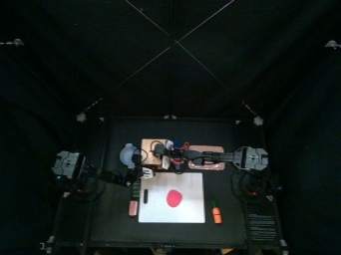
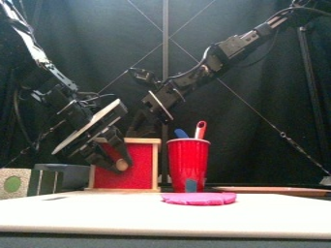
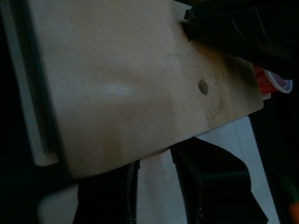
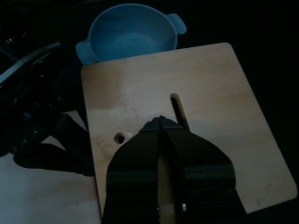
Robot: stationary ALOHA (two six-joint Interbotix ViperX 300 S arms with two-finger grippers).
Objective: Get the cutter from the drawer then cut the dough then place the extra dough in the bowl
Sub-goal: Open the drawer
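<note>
Right gripper: jaws pressed together, tip on wooden box top beside slot, likely bracing box. Left gripper: jaws spread, low at box front, probably lining up on red drawer front. Drawer looked shut; cutter unseen, presumably inside. Dough: flat pink disc, uncut, on white board.

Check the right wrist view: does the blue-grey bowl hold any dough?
No, the bowl shows only its bare blue inside, with nothing lying in it.
</note>
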